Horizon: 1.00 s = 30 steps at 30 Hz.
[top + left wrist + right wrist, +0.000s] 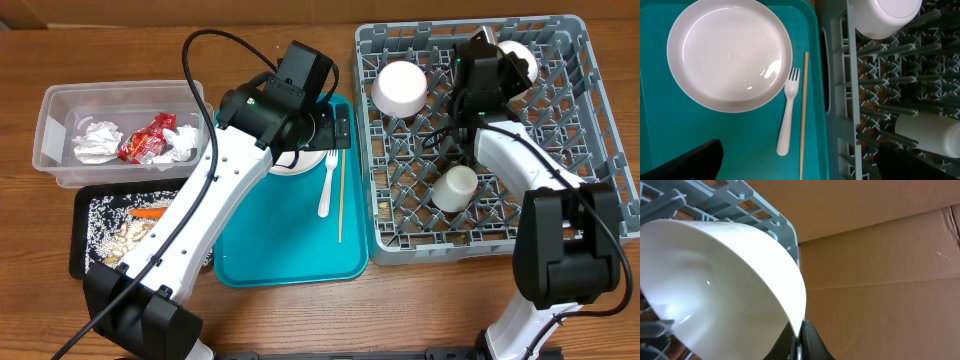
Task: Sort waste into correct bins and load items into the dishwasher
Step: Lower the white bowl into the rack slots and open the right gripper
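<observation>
Right wrist: clamps bowl (715, 280) rim over rack (765, 205) with right gripper (801, 340); holds left gripper (332, 125) wide apart above plate (730, 52).

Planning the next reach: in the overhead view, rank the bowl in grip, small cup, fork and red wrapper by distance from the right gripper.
From the right gripper:
1. Bowl, in its grip, far corner of the rack.
2. Small cup, near side of the rack.
3. Fork, on the teal tray.
4. Red wrapper, in the clear tub, far left.
</observation>
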Available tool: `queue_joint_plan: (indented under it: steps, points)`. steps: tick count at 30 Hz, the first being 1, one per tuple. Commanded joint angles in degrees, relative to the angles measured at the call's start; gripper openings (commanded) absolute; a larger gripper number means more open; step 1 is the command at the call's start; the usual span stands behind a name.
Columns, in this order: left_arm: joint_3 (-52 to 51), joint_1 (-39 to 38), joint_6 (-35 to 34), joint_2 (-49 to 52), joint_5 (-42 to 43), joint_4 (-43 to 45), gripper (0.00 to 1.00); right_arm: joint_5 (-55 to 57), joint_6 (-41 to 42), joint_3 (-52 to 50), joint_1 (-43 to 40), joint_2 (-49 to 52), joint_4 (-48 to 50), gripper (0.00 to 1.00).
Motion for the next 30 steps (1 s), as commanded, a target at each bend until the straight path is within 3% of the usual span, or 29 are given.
queue_joint_plan:
  steps: [1,4,12,14,16,18,30]
  points:
    - [1.3,-0.1,1.1,-0.6,-0.5,0.0,1.0,-0.5,0.3,-0.7,1.9,0.8,-2.0,0.05]
    - [1.3,-0.1,1.1,-0.6,-0.5,0.0,1.0,-0.5,0.4,-0.7,2.7,0.8,-5.2,0.05]
    - [1.3,-0.1,1.1,-0.6,-0.6,0.0,1.0,-1.0,9.3,-0.7,3.0,0.8,-10.9,0.25]
    - [1.3,-0.1,1.1,-0.6,-0.5,0.0,1.0,-2.0,10.0,-0.7,3.1,0.8,-11.8,0.35]
    - [1.3,-0.1,1.1,-0.6,-0.5,0.0,1.0,-2.0,11.1,-0.7,3.1,0.8,-12.0,0.56]
    - [1.3,-0.1,1.1,-0.6,-0.6,0.0,1.0,-2.0,12.5,-0.7,3.1,0.8,-11.9,0.7]
    - [1.3,-0.1,1.1,-0.6,-0.5,0.0,1.0,-4.9,13.9,-0.7,8.2,-0.7,-13.5,0.82]
